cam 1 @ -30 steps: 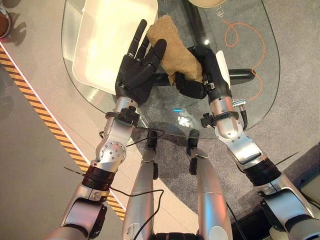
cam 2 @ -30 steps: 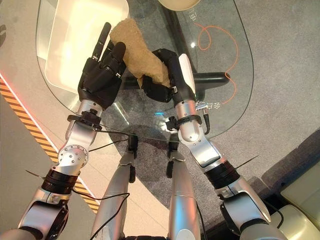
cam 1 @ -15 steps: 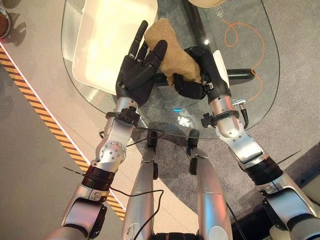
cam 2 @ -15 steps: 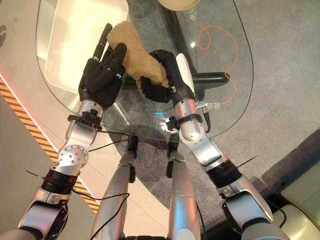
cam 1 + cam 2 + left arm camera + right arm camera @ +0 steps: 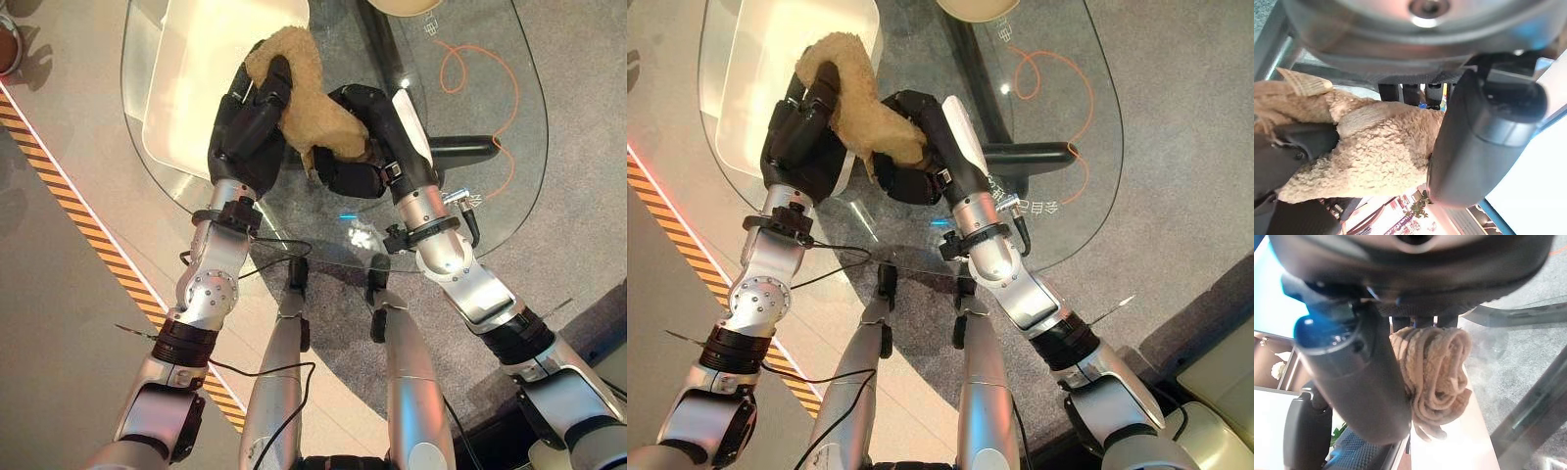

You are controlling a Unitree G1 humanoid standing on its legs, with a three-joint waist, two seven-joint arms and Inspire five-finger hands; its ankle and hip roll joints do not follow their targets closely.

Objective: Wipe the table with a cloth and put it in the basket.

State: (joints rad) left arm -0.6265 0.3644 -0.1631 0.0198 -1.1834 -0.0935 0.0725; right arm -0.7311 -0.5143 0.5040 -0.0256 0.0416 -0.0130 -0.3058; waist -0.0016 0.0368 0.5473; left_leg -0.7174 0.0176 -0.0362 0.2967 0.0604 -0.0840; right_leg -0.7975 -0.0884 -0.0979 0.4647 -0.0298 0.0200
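Both hands, left (image 5: 245, 122) & right (image 5: 353, 147), clenched on tan fleece cloth (image 5: 304, 98) above glass table (image 5: 490, 196); basket drop outstanding, white tray (image 5: 196, 69) adjacent.

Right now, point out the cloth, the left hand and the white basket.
cloth (image 5: 313, 113), left eye view, fuzzy middle.
left hand (image 5: 240, 132), left eye view, back of hand.
white basket (image 5: 181, 88), left eye view, bare floor.

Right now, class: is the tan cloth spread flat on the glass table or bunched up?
Bunched up. The fleecy tan cloth is a crumpled lump gripped between the left hand and right hand above the glass table, not flat.
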